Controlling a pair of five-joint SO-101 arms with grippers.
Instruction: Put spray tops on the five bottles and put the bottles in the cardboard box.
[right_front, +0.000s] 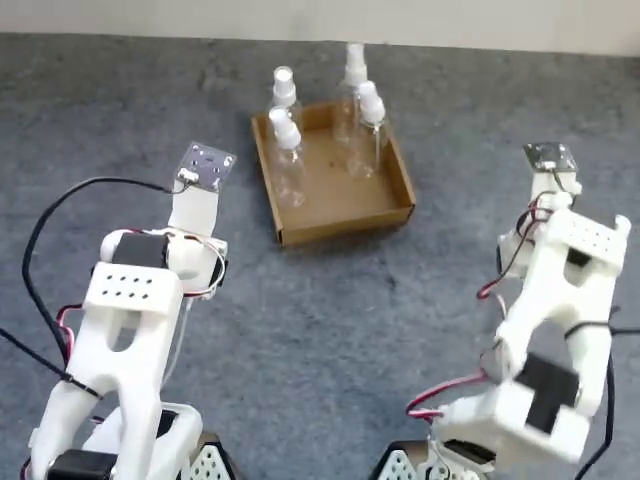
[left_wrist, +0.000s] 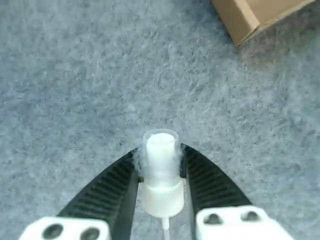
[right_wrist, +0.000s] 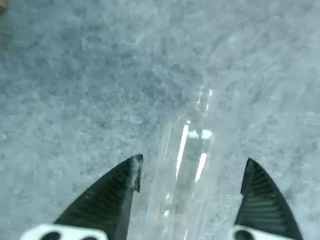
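The left gripper (left_wrist: 160, 150) was closed on a spray top (left_wrist: 161, 172), its two black ribbed fingers (left_wrist: 117, 187) pressing the top from either side; the top was white, a round collar below a narrower stem, with a clear cap over the head and a thin dip tube running back towards the wrist; it stood out just past the fingertips, over grey carpet (left_wrist: 75, 75). Ahead of that gripper and off to its right lay a corner of the cardboard box (left_wrist: 250, 17), well apart from the fingers. The right gripper (right_wrist: 193, 161) was spread wide, its dark fingertips set far apart; between them, touching neither, a clear bottle (right_wrist: 192, 142) ran forward from the gripper over the carpet, glassy and almost colourless, marked mostly by bright streaks of reflected light along its length; whether its far end carried anything I could not tell. From above, the left arm (right_front: 140, 300) and the right arm (right_front: 560, 290) stood on either side of the carpet, with the shallow brown box (right_front: 340, 222) ahead of and between them; four clear bottles (right_front: 290, 170) with white spray tops stood upright in or at the box, two towards its left side and two towards its right; whether the two farthest stood inside the far wall or just behind it I could not tell.
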